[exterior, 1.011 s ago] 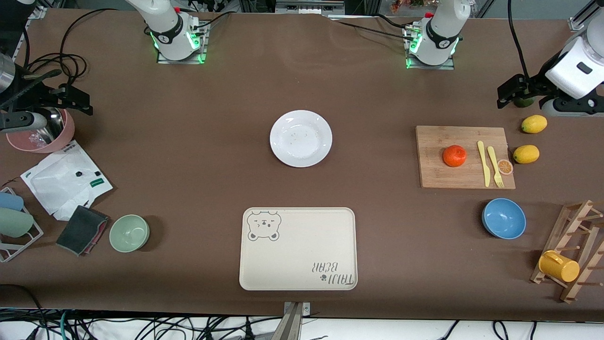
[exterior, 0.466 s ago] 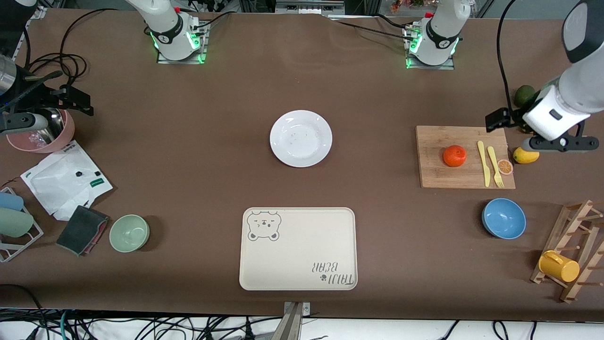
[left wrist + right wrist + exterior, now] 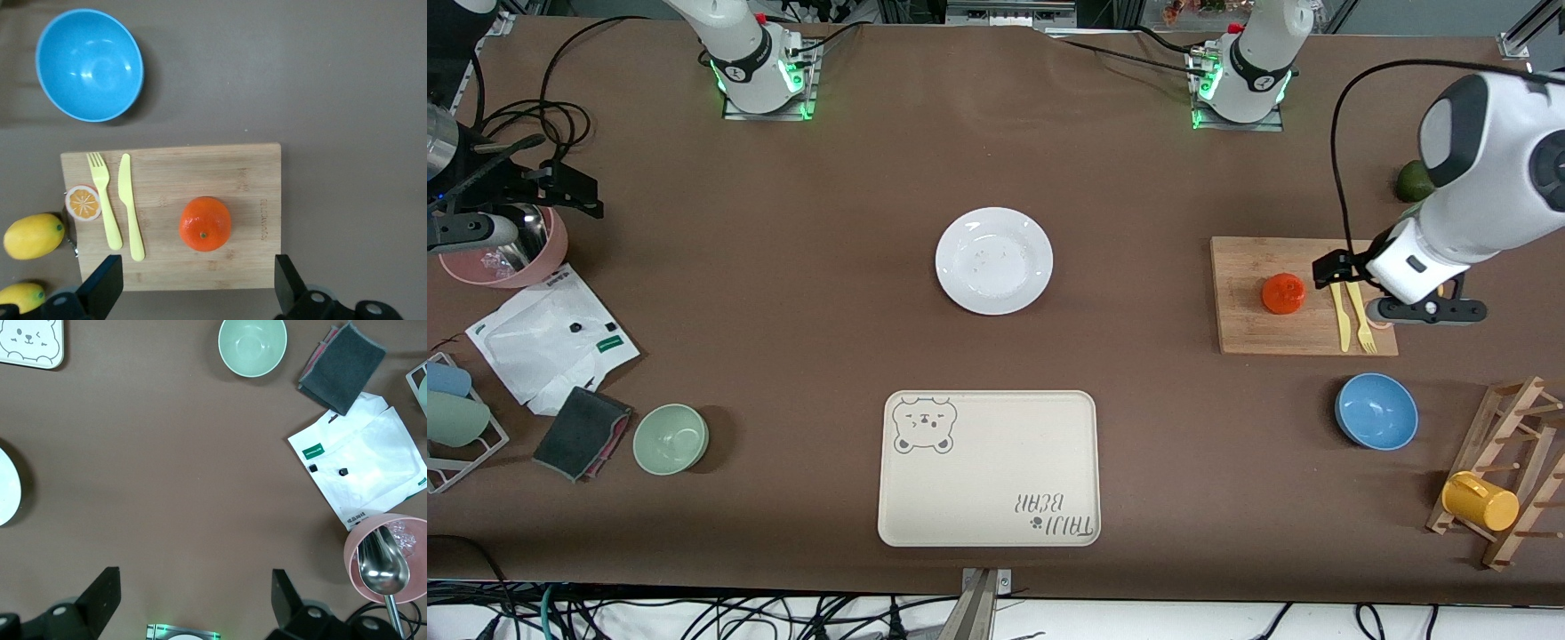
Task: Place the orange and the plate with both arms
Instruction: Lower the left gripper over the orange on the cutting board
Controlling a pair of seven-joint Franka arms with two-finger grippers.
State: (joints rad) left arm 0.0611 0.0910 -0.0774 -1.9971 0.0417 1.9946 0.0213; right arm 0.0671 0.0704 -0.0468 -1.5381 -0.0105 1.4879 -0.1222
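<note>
The orange (image 3: 1284,293) sits on a wooden cutting board (image 3: 1245,329) toward the left arm's end of the table. It also shows in the left wrist view (image 3: 205,223). My left gripper (image 3: 1424,313) hangs open and empty over the board's knife-and-fork end; in its wrist view (image 3: 195,290) the orange lies on the board just ahead of the open jaws. The white plate (image 3: 994,260) lies empty mid-table, its edge showing in the right wrist view (image 3: 8,487). My right gripper (image 3: 471,233) waits, open and empty (image 3: 193,603), above a pink bowl.
A yellow knife and fork (image 3: 120,207) and an orange slice (image 3: 82,202) lie on the board, two lemons (image 3: 33,235) by it. A blue bowl (image 3: 1376,411), a bear-print tray (image 3: 989,468), a green bowl (image 3: 671,438), the pink bowl with a spoon (image 3: 383,557), a white bag (image 3: 543,342) and a mug rack (image 3: 1503,471) also stand here.
My left arm has swung from over the lemons at the table's end to over the cutting board beside the orange. The right arm has barely moved.
</note>
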